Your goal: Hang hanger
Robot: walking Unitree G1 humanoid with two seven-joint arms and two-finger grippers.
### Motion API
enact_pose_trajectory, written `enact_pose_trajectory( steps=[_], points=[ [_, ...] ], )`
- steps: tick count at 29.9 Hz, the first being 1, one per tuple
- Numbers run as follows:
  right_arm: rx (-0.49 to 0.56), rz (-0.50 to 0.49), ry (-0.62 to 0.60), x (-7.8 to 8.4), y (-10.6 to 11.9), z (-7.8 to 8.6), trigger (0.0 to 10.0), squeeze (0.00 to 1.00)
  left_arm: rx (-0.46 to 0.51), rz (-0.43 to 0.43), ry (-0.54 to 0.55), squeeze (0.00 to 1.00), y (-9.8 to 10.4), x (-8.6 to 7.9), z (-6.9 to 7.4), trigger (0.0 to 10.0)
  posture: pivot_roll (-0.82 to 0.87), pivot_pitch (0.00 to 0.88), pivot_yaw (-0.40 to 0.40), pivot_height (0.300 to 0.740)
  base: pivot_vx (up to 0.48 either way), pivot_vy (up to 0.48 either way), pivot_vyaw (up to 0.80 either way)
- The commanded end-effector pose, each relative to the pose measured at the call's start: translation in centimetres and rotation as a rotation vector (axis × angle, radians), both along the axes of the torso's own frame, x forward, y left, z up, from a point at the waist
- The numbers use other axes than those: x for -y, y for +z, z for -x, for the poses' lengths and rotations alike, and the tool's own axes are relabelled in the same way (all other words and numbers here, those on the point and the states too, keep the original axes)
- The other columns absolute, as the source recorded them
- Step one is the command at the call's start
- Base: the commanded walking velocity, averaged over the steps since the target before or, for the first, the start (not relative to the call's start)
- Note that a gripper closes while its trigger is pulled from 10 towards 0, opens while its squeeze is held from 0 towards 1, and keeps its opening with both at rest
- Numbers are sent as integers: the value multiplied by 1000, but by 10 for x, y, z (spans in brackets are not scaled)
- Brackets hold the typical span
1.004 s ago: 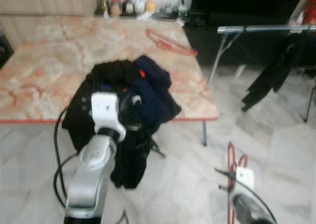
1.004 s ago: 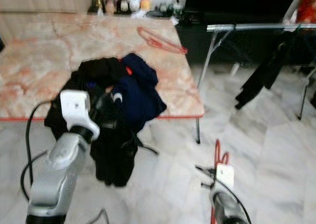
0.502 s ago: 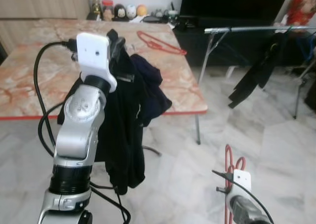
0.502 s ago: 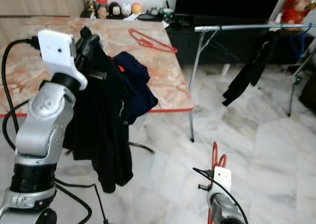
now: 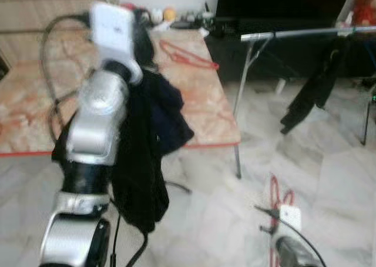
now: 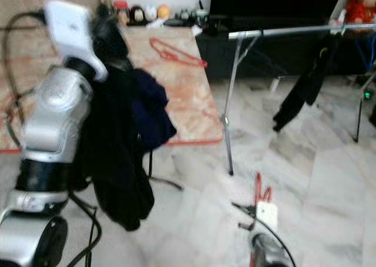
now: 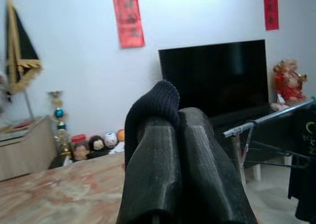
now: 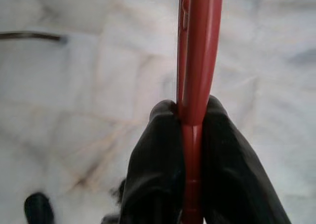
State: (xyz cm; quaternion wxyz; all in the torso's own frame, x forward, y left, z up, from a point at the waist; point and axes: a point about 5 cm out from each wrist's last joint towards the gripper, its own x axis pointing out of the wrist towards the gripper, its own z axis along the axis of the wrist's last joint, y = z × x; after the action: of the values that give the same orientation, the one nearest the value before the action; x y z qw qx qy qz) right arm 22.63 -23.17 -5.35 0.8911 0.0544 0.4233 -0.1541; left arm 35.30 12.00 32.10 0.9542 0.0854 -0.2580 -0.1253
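The right pincer (image 8: 190, 135) clamped a stiff, light red hanger (image 8: 197, 51) by its thin bar; the left pincer (image 7: 177, 150) pinched limp black clothing (image 5: 141, 161), likely floppy.

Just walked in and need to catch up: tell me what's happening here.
The robot is sorting laundry for hanging. Its left gripper, jaws shut, holds a black knitted garment lifted high beside the marble-patterned table. Its right gripper, high over the tiled floor, is clamped on a red plastic hanger. A metal clothes rail stands to the right; another red hanger lies on the table.
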Motion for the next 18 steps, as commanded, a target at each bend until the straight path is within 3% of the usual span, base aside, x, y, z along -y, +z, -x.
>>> enact_pose_trajectory(
  steps=[1,12,18],
  points=[
    [25,-17,7,-8,4,-9,10000,0,103,-13,53,0,29,-13,-1,10000,192,0,-97,740,480,0,0],
    [27,-22,6,-10,4,-10,10000,0,202,-80,100,0,90,-17,-28,10000,218,0,-94,740,480,0,0],
    [26,-23,-1,-10,4,-10,10000,0,194,-101,106,0,92,-17,-36,10000,217,0,-93,740,480,0,0]
  ],
)
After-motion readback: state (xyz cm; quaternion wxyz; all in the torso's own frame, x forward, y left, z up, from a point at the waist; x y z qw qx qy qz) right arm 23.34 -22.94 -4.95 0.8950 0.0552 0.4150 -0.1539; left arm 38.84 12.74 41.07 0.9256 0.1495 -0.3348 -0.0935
